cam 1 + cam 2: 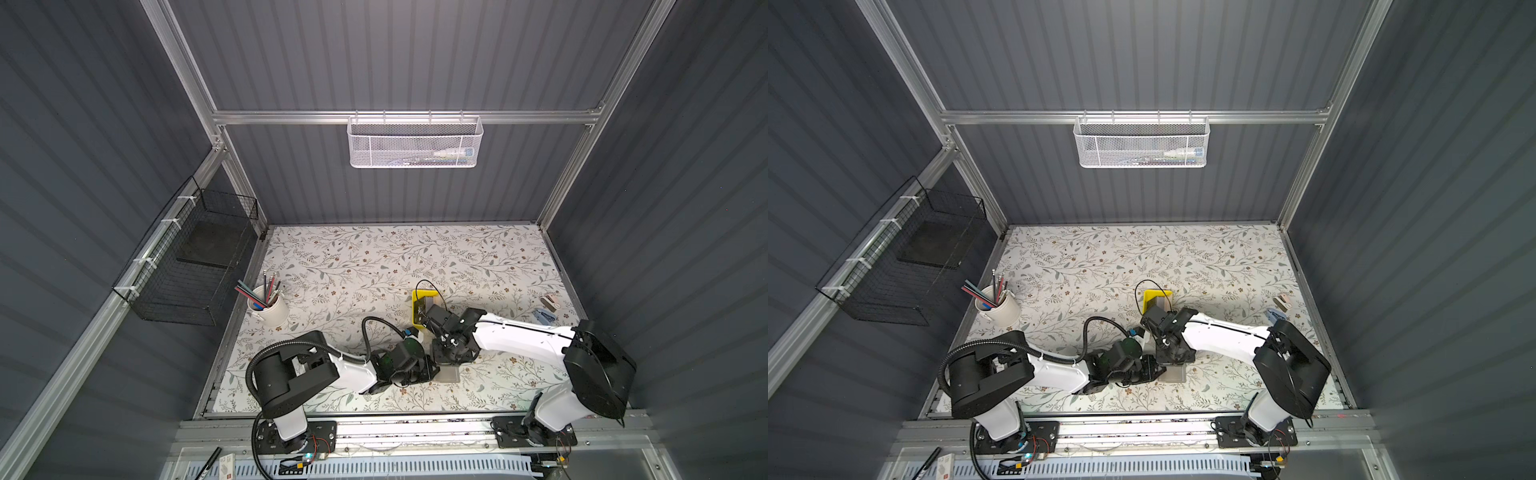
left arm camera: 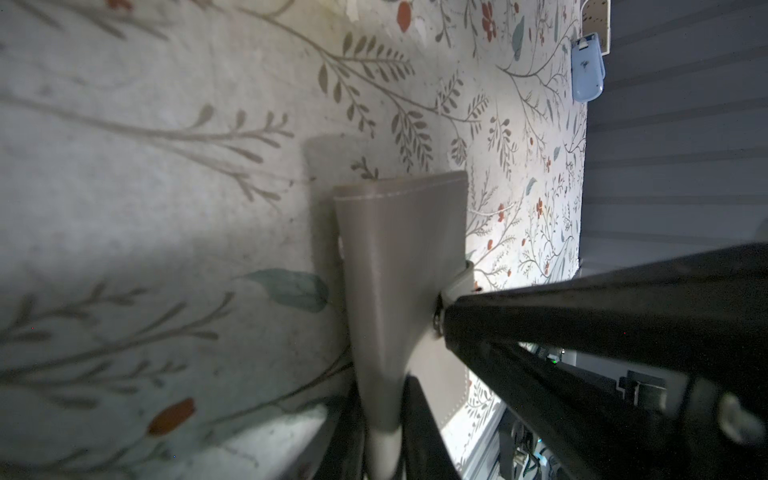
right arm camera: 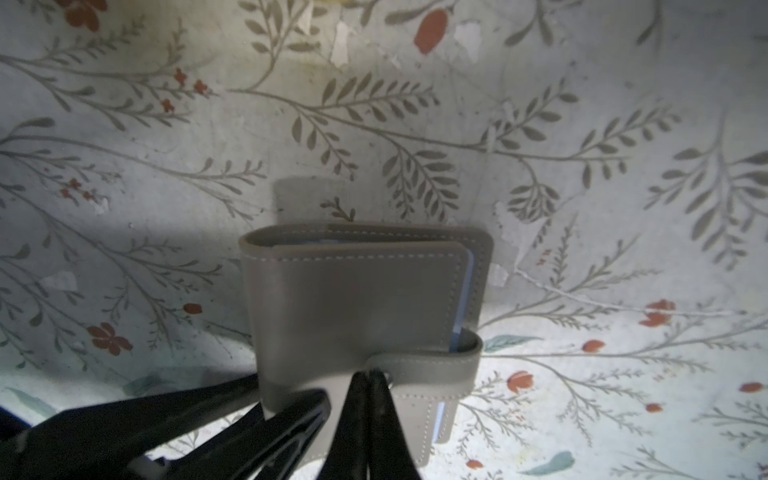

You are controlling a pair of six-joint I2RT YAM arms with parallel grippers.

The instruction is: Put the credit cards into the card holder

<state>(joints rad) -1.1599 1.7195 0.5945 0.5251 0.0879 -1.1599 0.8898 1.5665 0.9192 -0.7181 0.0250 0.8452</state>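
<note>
Card holder (image 3: 353, 299): smooth grey leather-like rectangle, stitched edges, rounded corners.

From above you get only a corner of the holder (image 1: 451, 376); print on the cards (image 1: 421, 311) is too small to read.

One card holder (image 3: 353, 303). One yellow tray (image 1: 414, 309) of credit cards (image 1: 424, 308), number unclear. Two grippers: left gripper (image 2: 382, 424), right gripper (image 3: 370, 399). One white cup (image 1: 272, 316) of pencils (image 1: 266, 289). One white mesh basket (image 1: 413, 143), one black wire basket (image 1: 187, 266).
</note>
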